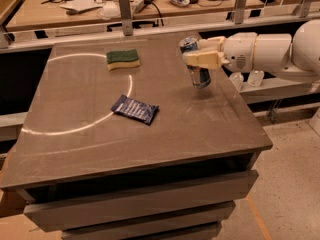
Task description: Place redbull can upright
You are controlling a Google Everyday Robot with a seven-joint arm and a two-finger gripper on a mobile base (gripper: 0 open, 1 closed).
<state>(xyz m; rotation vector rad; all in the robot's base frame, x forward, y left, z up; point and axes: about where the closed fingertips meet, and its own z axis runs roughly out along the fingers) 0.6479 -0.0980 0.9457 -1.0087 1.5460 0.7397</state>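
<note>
Redbull can (201,77), slim blue-and-silver metal cylinder, is upright, clasped in the white two-finger gripper (191,52). Flat dark blue packet (135,109) lies beyond its fingertips.

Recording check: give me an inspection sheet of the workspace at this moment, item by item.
Surface: grey table, white arc marked on it.
Job's things: redbull can roughly upright near the far right edge; contact with the table unclear.
Clutter: green-yellow sponge; dark blue packet.
Grippers: gripper shut on the can, reaching in from the right.
Cables: dark cable on rear bench.
Surroundings: two bottles right of the table.
</note>
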